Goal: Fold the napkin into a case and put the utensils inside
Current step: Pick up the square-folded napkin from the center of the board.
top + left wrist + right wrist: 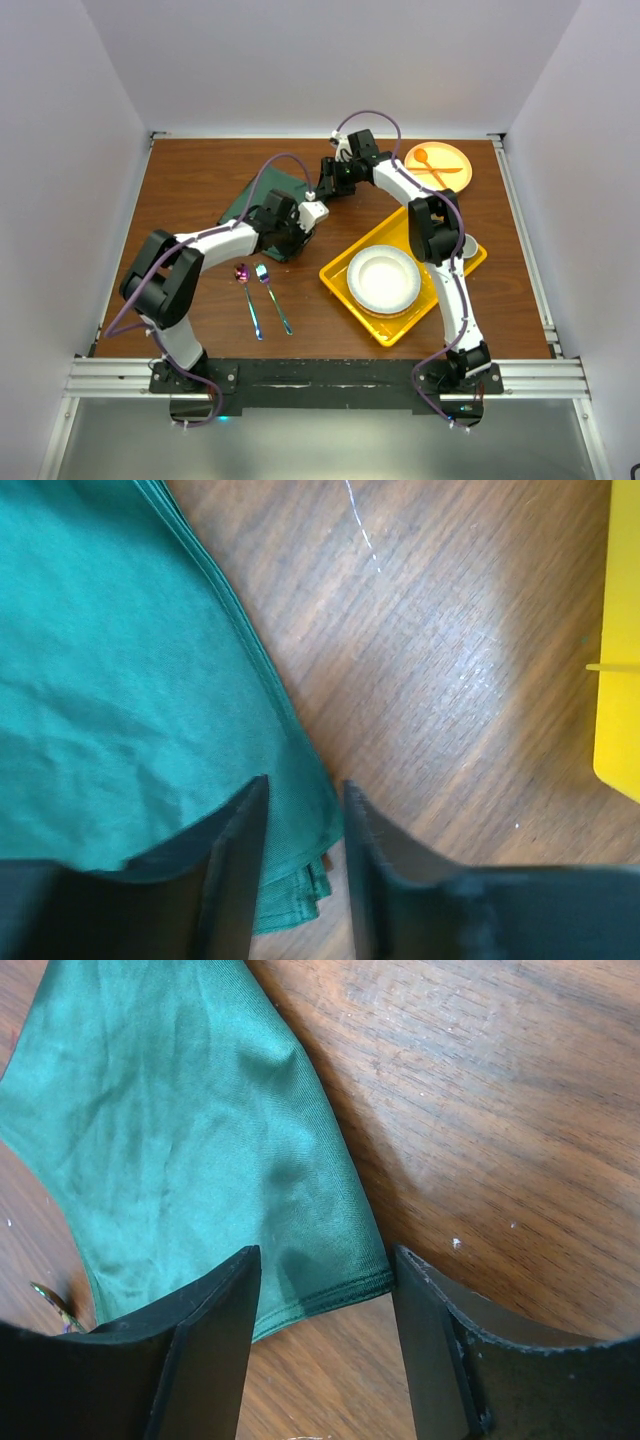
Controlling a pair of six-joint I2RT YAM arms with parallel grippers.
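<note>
Item: napkin (248, 196), dark green, edge layered, far-left part of the desk (190, 160). We judge the folding begun, with no narrow case yet.
Left fingers (235, 880): narrowly parted over its corner, gripping nothing.
Right fingers (210, 1340): wide, straddling another edge.
Spoon (249, 303), fork (275, 300): on the desk toward the near edge, left of the yellow tray (338, 274). We count insertion as outstanding.

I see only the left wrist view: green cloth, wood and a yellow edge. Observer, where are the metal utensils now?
Observer: The utensils lie side by side on the table, nearer the arm bases than the napkin, left of the yellow tray.
Operator: And what does the right end effector do?
Observer: The right end effector is open, with one finger on each side of a napkin corner.
</note>
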